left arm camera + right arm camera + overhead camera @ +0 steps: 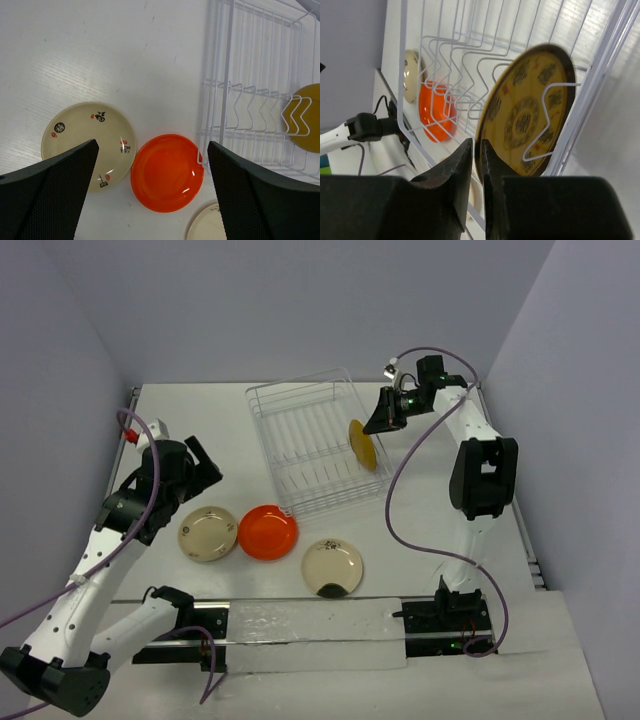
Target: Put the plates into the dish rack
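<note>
At the near edge of the white bench [200, 420], a clear sheet [310, 635] lies between the two arm bases. Just beyond it a cream plate [333, 568] with a dark smudge on its near rim lies flat. A little farther, the orange plate [268, 532] and a second cream plate [207, 533] with small dark and red markings lie flat side by side, almost touching. The left claw [205, 465] hovers above this pair with its jaws spread wide, holding nothing. The bench top there shows a faint streaky grain.

Farther back stands the dish rack [315, 450], set at a slight angle. The mustard plate [364, 445] stands on edge among the prongs at its right end. The right claw [476, 145] has its fingers close together on either side of that plate's rim – whether they pinch it or merely flank it cannot be told.

Plain pale lilac walls [300, 310] close in the bench at the left, back and right, and purple cables [400, 490] loop from both arms.
</note>
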Robot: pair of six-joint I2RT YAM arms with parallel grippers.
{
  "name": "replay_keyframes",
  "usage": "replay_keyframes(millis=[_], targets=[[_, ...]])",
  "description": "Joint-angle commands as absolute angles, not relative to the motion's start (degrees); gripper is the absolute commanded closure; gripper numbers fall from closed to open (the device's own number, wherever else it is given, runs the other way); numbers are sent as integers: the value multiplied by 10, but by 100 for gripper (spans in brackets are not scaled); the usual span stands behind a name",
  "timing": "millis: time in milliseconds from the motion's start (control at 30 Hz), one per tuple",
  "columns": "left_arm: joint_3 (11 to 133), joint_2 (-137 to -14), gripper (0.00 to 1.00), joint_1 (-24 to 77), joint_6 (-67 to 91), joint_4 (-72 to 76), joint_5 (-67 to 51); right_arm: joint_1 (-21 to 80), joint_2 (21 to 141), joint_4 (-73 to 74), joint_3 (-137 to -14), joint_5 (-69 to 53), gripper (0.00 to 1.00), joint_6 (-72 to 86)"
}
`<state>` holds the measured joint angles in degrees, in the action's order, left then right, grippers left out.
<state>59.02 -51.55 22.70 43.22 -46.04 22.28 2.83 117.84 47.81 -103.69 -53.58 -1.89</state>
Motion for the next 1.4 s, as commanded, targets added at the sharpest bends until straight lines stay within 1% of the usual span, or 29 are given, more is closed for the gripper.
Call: replay_keyframes(millis=[0,100,167,233,267,333,400,433,467,500,567,633,733,833,900,933,1000,1067,1200,1233,1300,1367], targets=[[617,-516,1,223,431,-457,234,27,1140,463,-1026,-526,69,-49],[620,-516,1,223,431,-461,234,29,1132,463,-1024,-524,66,-50],[624,-517,1,223,432,-468,236,30,1113,463,-1018,-541,58,-55],[628,-516,1,223,431,-472,235,30,1097,462,-1014,-544,55,-55],[629,-516,1,223,431,-475,234,31,1088,462,-1014,-544,51,-51],[631,-514,1,223,432,-477,230,31,1065,461,-1013,-544,46,-48],[631,-509,1,223,433,-479,228,33,1010,453,-1003,-537,40,-36],[631,-508,1,223,434,-481,226,33,1009,446,-1003,-537,37,-28],[631,-504,1,223,438,-483,223,34,974,434,-989,-524,25,-10],[629,-502,1,223,440,-484,222,34,953,426,-979,-510,21,-1],[627,-495,1,223,449,-486,217,33,879,387,-922,-461,17,38],[621,-490,1,223,457,-491,214,35,797,362,-850,-370,4,107],[620,-489,1,223,474,-510,232,38,673,354,-746,-223,2,164],[617,-492,1,223,484,-523,233,47,571,355,-635,-174,0,184],[614,-493,1,223,486,-522,221,62,518,363,-594,-162,0,184],[611,-495,1,223,488,-522,216,83,490,369,-579,-141,0,177],[605,-497,1,223,497,-526,211,172,434,405,-557,-57,0,183],[597,-496,1,223,502,-525,204,290,418,438,-559,23,0,215],[586,-492,1,223,507,-521,189,435,443,488,-556,111,0,282],[585,-491,1,223,507,-520,187,510,463,500,-552,162,0,306],[586,-491,1,223,506,-522,189,586,494,507,-556,203,0,335],[589,-495,1,223,501,-524,189,685,552,505,-567,239,0,349]])
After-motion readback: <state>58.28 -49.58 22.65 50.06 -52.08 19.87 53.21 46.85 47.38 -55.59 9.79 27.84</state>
